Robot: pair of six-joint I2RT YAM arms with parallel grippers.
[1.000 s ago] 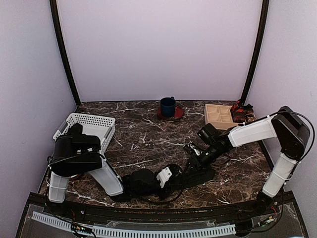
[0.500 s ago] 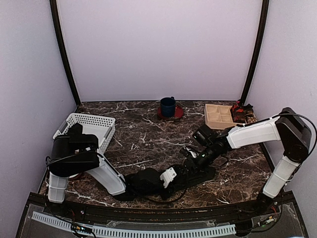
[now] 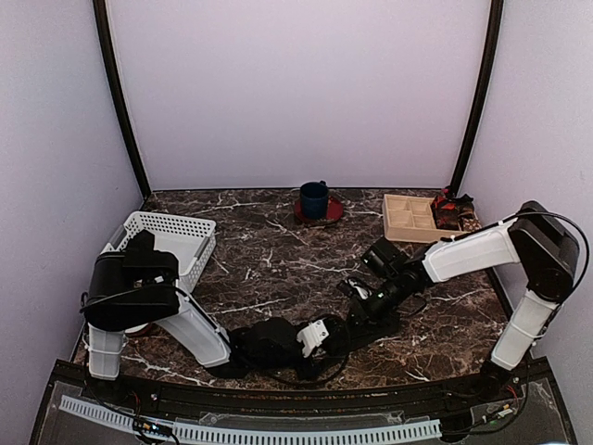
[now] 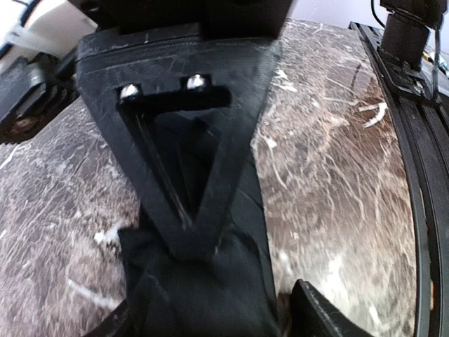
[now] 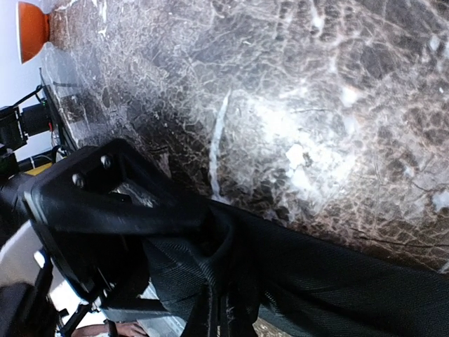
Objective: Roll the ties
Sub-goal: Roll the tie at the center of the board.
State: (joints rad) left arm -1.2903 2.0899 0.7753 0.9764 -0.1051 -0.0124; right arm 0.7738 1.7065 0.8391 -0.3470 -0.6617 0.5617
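A black tie [image 3: 378, 322] lies bunched on the dark marble table near the front, between my two grippers. My left gripper [image 3: 331, 331] reaches in from the left and is opening at its near end. In the left wrist view the black fabric [image 4: 210, 288] fills the space under the triangular finger [image 4: 186, 210]. My right gripper [image 3: 358, 298] comes in from the right and is shut on the tie. In the right wrist view the fabric [image 5: 351, 281] folds around the finger [image 5: 105, 203] and runs off to the right. The rest of the tie is hidden under the grippers.
A white basket [image 3: 167, 236] stands at the left. A blue mug on a red saucer [image 3: 314, 198] is at the back middle. A wooden compartment tray [image 3: 408, 215] and a red-and-black object [image 3: 452, 209] are at the back right.
My right gripper has moved a little toward the front edge. My left gripper has barely moved. The tie between them is more bunched.
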